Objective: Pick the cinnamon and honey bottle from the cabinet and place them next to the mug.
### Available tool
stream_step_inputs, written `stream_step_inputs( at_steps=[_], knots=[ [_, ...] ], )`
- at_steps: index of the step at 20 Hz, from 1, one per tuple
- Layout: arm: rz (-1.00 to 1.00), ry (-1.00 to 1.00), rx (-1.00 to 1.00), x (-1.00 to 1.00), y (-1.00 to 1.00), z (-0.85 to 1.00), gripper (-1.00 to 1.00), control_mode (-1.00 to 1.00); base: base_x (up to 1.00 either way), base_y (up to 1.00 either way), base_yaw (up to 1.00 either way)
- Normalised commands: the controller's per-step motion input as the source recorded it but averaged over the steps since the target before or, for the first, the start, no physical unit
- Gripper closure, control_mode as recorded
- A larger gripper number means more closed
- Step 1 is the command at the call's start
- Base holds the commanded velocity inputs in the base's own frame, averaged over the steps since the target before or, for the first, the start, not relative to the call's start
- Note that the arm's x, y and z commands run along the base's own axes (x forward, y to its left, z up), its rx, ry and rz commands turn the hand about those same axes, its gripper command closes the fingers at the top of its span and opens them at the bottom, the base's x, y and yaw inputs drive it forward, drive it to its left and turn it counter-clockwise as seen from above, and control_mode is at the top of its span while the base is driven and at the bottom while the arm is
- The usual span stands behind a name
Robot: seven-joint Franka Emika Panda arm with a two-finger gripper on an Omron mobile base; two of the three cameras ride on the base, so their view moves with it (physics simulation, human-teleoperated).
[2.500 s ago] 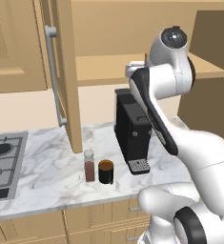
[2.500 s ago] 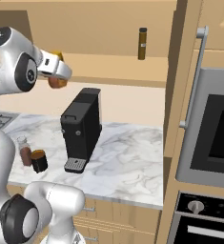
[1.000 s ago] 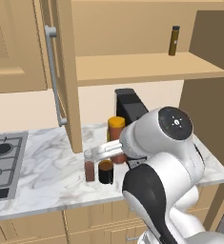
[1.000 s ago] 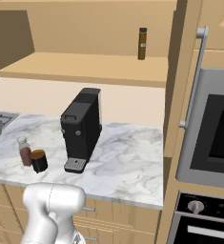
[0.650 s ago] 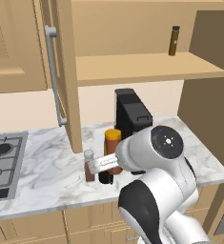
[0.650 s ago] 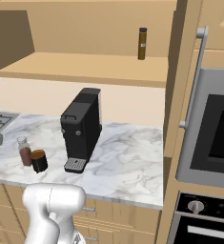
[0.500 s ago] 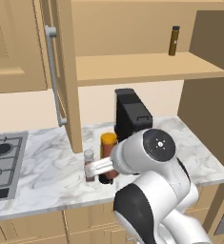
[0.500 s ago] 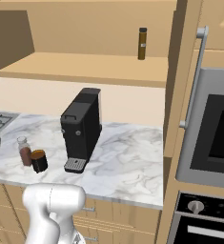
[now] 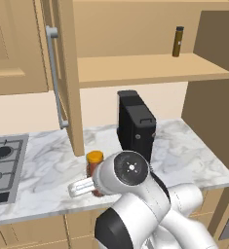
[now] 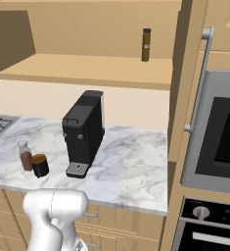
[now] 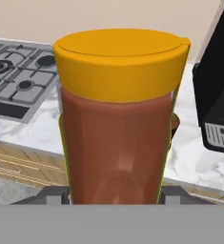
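Gripper (image 11: pixel 114 202) of mine holds the honey bottle (image 11: pixel 118 119) tight.
Bottle stands mid-frame, its cap (image 9: pixel 94 157) above the marble counter (image 9: pixel 43 160).

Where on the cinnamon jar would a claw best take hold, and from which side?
Grip the cinnamon jar across its upright glass body, just below the cap. Come from the stove side or the counter's front edge, since the mug stands close on its other side.

A kitchen; marble counter (image 10: pixel 136 162), stove (image 9: pixel 1 165), built-in oven (image 10: pixel 219 142), wooden cabinet (image 9: pixel 150 68).
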Motion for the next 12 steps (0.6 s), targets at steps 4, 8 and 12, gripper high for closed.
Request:
stream_step_inputs(
  at_steps=[4, 8, 12],
  knots=[
    [-0.11, -0.03, 0.0, 0.0, 0.18, -0.41, 1.0, -1.0, 0.0, 0.0, 0.0],
    [-0.15, -0.06, 0.0, 0.23, 0.18, -0.46, 1.0, -1.0, 0.0, 0.0, 0.0],
    [-0.15, -0.05, 0.0, 0.33, 0.17, -0.36, 1.0, -1.0, 0.0, 0.0, 0.0]
  ],
)
